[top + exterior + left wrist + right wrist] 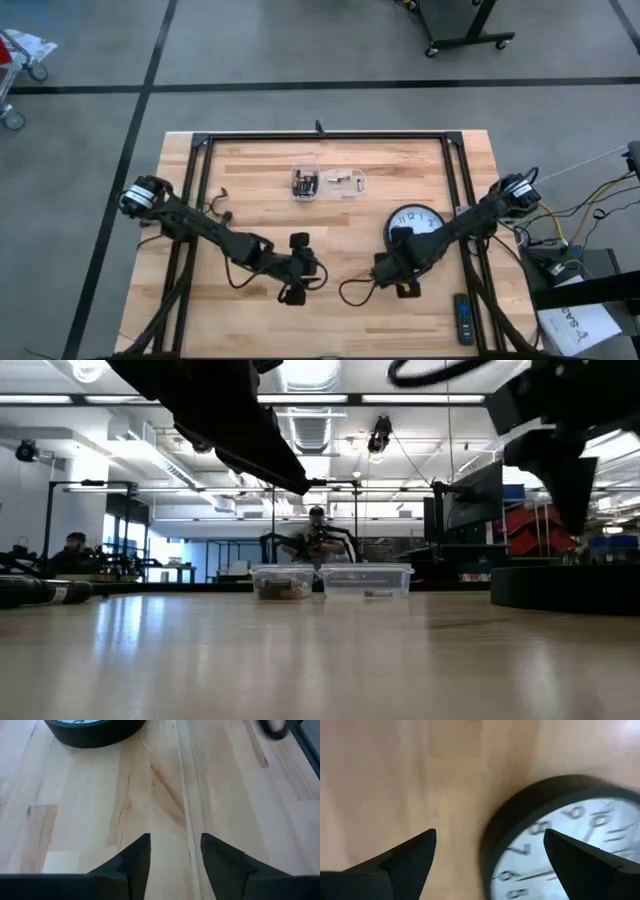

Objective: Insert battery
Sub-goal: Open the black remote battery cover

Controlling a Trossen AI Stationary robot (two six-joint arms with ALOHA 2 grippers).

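Observation:
A round clock point(417, 222) with a black rim and white face lies face up on the right half of the table; its rim also shows in the left wrist view point(95, 732) and the right wrist view point(570, 845). Two clear boxes stand at the far middle; the left box point(305, 184) holds small dark pieces that look like batteries, while the right box point(346, 182) holds small bits. My left gripper point(175, 840) hovers open over bare wood at the near middle point(315, 272). My right gripper point(490, 834) is open beside the clock's near-left edge point(397, 240).
A dark remote point(462, 318) lies near the table's near right corner. A black frame point(320, 136) runs around the table's far edge and sides. Loose cables trail by both arms. Bare wood point(340, 240) lies between the grippers. People sit in the room beyond.

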